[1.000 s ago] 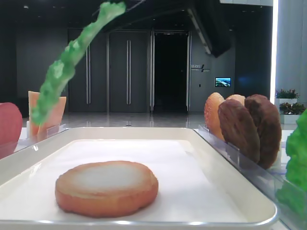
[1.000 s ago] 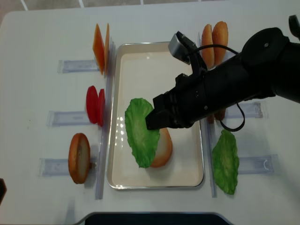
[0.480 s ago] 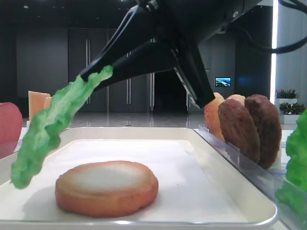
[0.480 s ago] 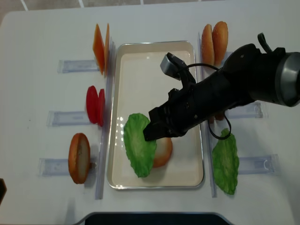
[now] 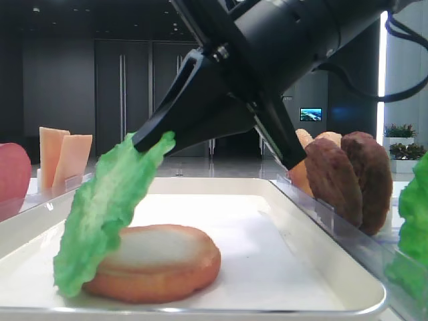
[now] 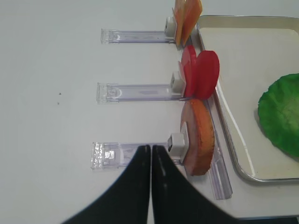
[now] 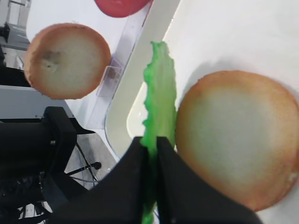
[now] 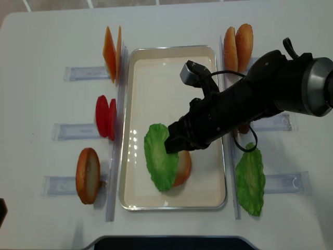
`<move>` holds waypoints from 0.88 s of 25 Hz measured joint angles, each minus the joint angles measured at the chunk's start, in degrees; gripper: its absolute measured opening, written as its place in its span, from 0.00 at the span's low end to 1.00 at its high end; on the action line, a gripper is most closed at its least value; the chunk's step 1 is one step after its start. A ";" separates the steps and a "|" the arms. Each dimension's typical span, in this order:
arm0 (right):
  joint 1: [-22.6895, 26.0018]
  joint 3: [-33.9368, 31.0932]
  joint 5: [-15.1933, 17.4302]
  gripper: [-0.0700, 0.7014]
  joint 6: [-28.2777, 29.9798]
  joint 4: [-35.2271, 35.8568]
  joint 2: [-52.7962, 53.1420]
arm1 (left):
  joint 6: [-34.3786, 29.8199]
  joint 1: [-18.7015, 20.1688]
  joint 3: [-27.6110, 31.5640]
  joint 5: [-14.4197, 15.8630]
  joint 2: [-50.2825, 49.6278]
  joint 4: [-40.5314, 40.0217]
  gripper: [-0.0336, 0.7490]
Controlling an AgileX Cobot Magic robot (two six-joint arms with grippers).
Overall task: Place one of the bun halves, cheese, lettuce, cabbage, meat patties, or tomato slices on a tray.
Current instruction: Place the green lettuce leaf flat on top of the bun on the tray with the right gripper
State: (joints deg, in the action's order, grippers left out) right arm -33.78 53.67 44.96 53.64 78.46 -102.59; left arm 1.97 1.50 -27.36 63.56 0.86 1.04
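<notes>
The right tool (image 8: 171, 146) pinches the lettuce (image 8: 161, 162) over the bun half (image 8: 182, 166). Released early, the leaf could slide onto the tray (image 8: 208, 192). The left tool (image 6: 150, 154) is closed, empty.

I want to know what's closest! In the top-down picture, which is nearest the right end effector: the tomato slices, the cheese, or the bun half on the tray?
1. Bun half, just beneath the right end effector.
2. Tomato slices, left rack.
3. Cheese, far top-left.

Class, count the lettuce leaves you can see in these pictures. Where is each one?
2. One lettuce leaf hangs from the right gripper over the bun half on the tray; another lettuce leaf stands right of the tray.
</notes>
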 joint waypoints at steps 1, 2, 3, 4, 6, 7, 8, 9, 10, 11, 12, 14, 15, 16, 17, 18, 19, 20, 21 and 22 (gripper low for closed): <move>0.00 0.00 -0.01 0.16 0.00 -0.67 0.00 | 0.00 0.00 0.00 0.00 0.00 0.00 0.04; 0.00 0.00 -0.14 0.16 -0.09 -1.20 0.00 | 0.00 0.00 0.00 0.00 0.00 0.00 0.04; 0.00 0.00 -0.26 0.16 -0.24 -1.73 0.00 | 0.00 0.00 0.00 0.00 0.00 0.00 0.04; 0.00 0.00 -0.28 0.16 -0.33 -2.36 0.00 | 0.00 0.00 0.00 0.00 0.00 0.00 0.04; 0.00 0.00 -0.64 0.16 -0.45 -3.15 0.00 | 0.00 0.00 0.00 0.00 0.00 0.00 0.04; 0.04 0.00 -0.85 0.16 -0.45 -3.33 0.00 | 0.00 0.00 0.00 0.00 0.00 0.00 0.04; 0.04 0.00 -1.00 0.16 -0.52 -3.55 0.00 | 0.00 0.00 0.00 0.00 0.00 0.00 0.04; 0.06 0.00 -1.14 0.16 -0.58 -3.59 0.00 | 0.00 0.00 0.00 0.00 0.00 0.00 0.04; 0.06 0.00 -1.29 0.16 -0.71 -3.78 0.00 | 0.00 0.00 0.00 0.00 0.00 0.00 0.04; 0.11 0.00 -1.41 0.16 -0.86 -3.93 0.00 | 0.00 0.00 0.00 0.00 0.00 0.00 0.04; 0.11 0.00 -1.49 0.17 -0.99 -3.92 0.00 | 0.00 0.00 0.00 0.00 0.00 0.00 0.04; 0.11 0.00 -1.74 0.22 -1.69 -4.44 0.00 | 0.00 0.00 0.00 0.00 0.00 0.00 0.04; 0.11 0.00 -1.97 0.26 -2.12 -5.00 0.00 | 0.00 0.00 0.00 0.00 0.00 0.00 0.04; 0.11 0.00 -2.44 0.31 -2.92 -5.83 0.00 | 0.00 0.00 0.00 0.00 0.00 0.00 0.04; 0.11 0.00 -3.07 0.38 -3.72 -6.98 0.06 | 0.00 0.00 0.00 0.00 0.00 0.00 0.04; 0.11 0.00 -3.95 0.45 -4.81 -8.18 0.20 | 0.00 0.00 0.00 0.00 0.00 0.00 0.04; 0.11 0.00 -4.71 0.53 -5.94 -9.53 0.57 | 0.00 0.00 0.00 0.00 0.00 0.00 0.04; 0.11 0.00 -5.64 0.59 -7.17 -10.62 0.98 | 0.00 0.00 0.00 0.00 0.00 0.00 0.04; 0.11 0.00 -6.59 0.65 -8.31 -11.98 1.48 | 0.00 0.00 0.00 0.00 0.00 0.00 0.04; 0.11 0.00 -7.26 0.70 -9.60 -13.57 1.95 | 0.00 0.00 0.00 0.00 0.00 0.00 0.04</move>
State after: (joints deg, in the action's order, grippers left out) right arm -33.67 53.67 37.70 44.04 64.90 -100.65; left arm 1.97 1.50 -27.36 63.56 0.86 1.04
